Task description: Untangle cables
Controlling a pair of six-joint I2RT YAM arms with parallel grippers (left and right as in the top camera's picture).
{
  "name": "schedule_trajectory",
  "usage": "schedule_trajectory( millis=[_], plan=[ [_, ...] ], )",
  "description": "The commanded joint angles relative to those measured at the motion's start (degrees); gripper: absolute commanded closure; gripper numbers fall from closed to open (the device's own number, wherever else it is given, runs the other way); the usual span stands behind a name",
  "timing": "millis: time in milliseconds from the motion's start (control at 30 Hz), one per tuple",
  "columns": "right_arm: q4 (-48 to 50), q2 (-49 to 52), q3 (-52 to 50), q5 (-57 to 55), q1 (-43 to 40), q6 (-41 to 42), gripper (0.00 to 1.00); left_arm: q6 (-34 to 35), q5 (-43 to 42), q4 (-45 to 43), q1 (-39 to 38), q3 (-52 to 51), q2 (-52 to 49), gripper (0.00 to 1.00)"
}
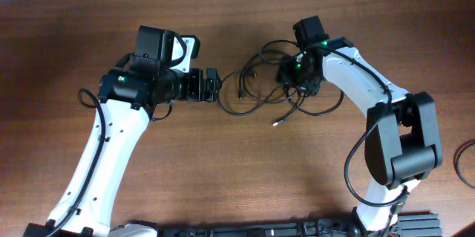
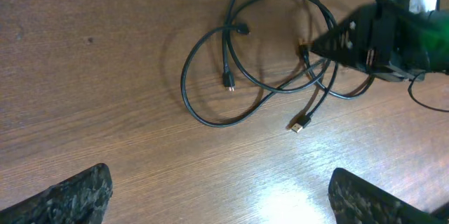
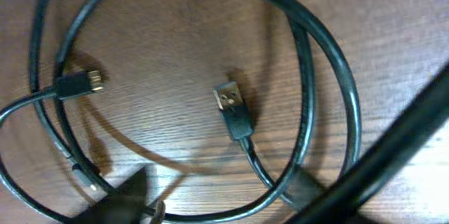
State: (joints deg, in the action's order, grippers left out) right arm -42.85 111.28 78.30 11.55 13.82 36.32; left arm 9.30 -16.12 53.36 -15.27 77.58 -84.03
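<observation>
The cables (image 1: 256,92) lie tangled in overlapping black loops on the wooden table (image 1: 223,170) between my two arms. My left gripper (image 1: 215,87) hovers just left of the tangle, open and holding nothing; its fingertips (image 2: 77,196) frame bare wood. My right gripper (image 1: 297,81) is down on the right side of the tangle. From the right wrist its fingers (image 3: 126,196) stand apart with a cable strand (image 3: 280,189) running between them and wood showing in the gap. A silver-tipped flat plug (image 3: 230,101) and a smaller plug (image 3: 81,83) lie ahead of them.
A loose gold-tipped plug (image 2: 299,123) points toward the table's front. The right arm's dark body (image 2: 379,38) overhangs the tangle's right side. A blurred thick black band (image 3: 393,147) crosses the right wrist view. Another black cord (image 1: 466,164) curls at the far right edge.
</observation>
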Motion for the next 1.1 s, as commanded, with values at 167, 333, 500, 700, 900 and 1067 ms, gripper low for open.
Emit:
schedule_trajectory(
  millis=[167, 333, 500, 700, 900, 1067],
  plan=[
    [1.16, -0.35, -0.33, -0.17, 0.02, 0.76, 0.96, 0.09, -0.66, -0.11, 0.02, 1.16, -0.39, 0.01],
    [-1.77, -1.38, 5.20, -0.17, -0.07, -2.93, 0.96, 0.09, -0.63, -0.11, 0.02, 1.16, -0.39, 0.01],
    [-14.19, -2.36, 20.55, -0.20, 0.15, -8.15, 0.96, 0.09, -0.63, -0.11, 0.02, 1.16, -0.39, 0.01],
    [-27.93, -2.36, 43.36, -4.22, 0.15, -11.08, 0.96, 0.09, -0.63, -0.11, 0.02, 1.16, -0.39, 0.01],
    [-33.73, -2.36, 61.96, -4.94, 0.15, -12.35, 0.96, 0.09, -0.63, -0.09, 0.02, 1.16, -0.39, 0.01],
    [-34.56, -2.36, 72.78, -4.92, 0.15, -14.45, 0.96, 0.09, -0.63, -0.11, 0.02, 1.16, -0.39, 0.01]
  ],
)
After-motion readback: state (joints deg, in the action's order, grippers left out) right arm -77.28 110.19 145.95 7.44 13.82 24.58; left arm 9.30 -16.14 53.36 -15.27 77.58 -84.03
